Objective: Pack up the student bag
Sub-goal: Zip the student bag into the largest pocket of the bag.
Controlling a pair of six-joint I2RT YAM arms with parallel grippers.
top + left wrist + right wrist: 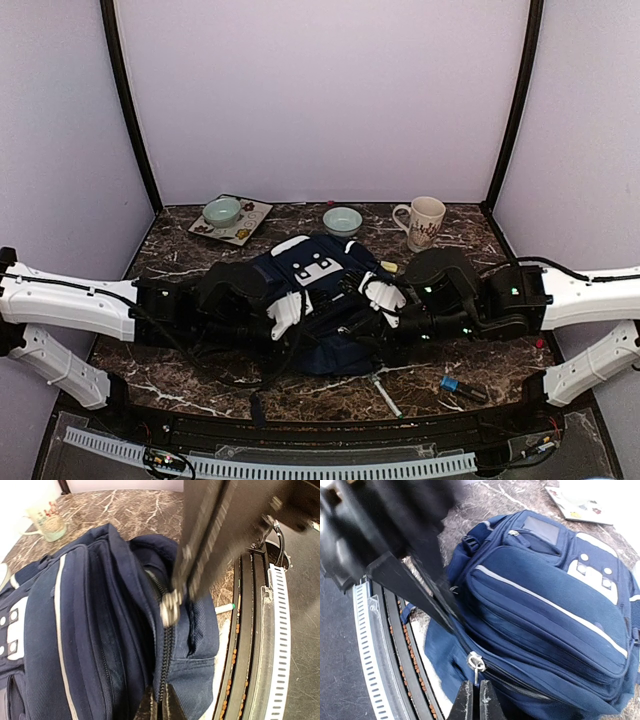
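Observation:
The student bag (pixel 318 268) lies flat mid-table, navy with white stripes and a white patch. In the left wrist view my left gripper (pixel 167 706) is shut on the zipper seam at the near end of the student bag (pixel 75 630). The metal zipper pull (pixel 171 606) sits just beyond it, pinched by the right gripper's dark fingers (pixel 200 555), which show blurred. In the right wrist view my right gripper (pixel 476 701) is shut on the zipper pull (pixel 476 662) of the student bag (pixel 545 595). From above, the left gripper (pixel 303 318) and right gripper (pixel 365 305) meet over the bag.
At the back stand a mug (pixel 424 222), a pale green bowl (pixel 342 220) and a tray (pixel 252 226) carrying another bowl (pixel 222 211). A blue-handled screwdriver (pixel 462 387) and a white tool (pixel 383 392) lie near the front edge. The slotted rail (pixel 280 645) runs along the table's front edge.

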